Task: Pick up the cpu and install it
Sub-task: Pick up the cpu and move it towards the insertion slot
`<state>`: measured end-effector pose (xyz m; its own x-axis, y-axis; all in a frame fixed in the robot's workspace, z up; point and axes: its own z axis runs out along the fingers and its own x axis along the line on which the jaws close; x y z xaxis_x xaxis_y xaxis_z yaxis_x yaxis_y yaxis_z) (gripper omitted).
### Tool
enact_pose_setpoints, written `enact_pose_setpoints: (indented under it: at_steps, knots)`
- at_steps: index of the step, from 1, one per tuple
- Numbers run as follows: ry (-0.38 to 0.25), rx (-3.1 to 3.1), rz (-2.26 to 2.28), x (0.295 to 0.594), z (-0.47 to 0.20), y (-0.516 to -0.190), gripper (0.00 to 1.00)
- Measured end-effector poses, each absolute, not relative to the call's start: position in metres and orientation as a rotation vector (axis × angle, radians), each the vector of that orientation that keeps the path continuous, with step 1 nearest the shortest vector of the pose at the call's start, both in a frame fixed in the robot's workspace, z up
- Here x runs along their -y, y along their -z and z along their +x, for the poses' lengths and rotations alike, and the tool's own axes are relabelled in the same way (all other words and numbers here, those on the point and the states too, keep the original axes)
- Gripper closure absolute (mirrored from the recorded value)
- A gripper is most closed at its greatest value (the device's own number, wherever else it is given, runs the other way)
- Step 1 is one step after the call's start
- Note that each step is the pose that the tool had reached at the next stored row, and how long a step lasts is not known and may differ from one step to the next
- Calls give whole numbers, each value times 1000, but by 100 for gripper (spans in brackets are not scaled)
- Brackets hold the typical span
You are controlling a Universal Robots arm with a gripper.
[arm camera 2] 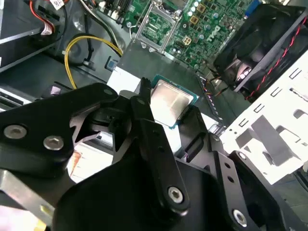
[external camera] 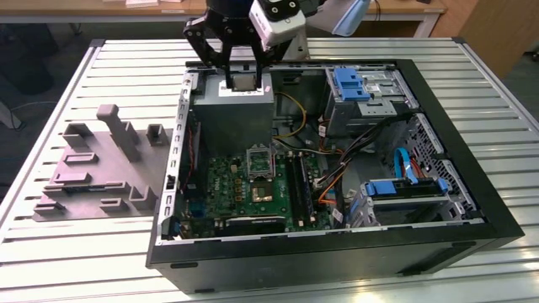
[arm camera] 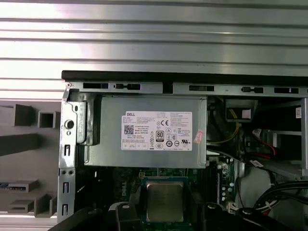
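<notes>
The cpu [external camera: 245, 81], a small square chip with a pale metal top on a green edge, hangs between the black fingers of my gripper [external camera: 242, 77], which is shut on it. It is held above the far end of the grey power supply box [external camera: 233, 120] inside the open computer case [external camera: 471, 208]. Both wrist views show the cpu [arm camera 2: 168, 100] [arm camera: 164, 201] clamped between the fingers [arm camera 2: 142, 111]. The open socket [external camera: 259, 163] [arm camera 2: 156, 24] with its metal frame lies on the green motherboard [external camera: 244, 189], nearer the case's front than the gripper.
A grey moulded fixture [external camera: 101, 170] lies on the slatted table [external camera: 84, 252] at the exterior view's left. Blue drive cages [external camera: 352, 83] [external camera: 404, 186], cable bundles [external camera: 337, 164] and a yellow wire [arm camera 2: 82, 45] crowd the case. A black fan [arm camera 2: 255, 43] sits by the motherboard.
</notes>
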<state>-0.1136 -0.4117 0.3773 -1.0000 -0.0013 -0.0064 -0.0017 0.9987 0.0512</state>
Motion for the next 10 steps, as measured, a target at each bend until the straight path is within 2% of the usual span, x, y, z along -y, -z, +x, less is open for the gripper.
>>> enact_pose_setpoints:
  at_steps: [1,10]
  knots:
    - [-79,-3135,-2,420,-114,-377,53]
    - [-80,-3134,-2,420,-114,-377,53]
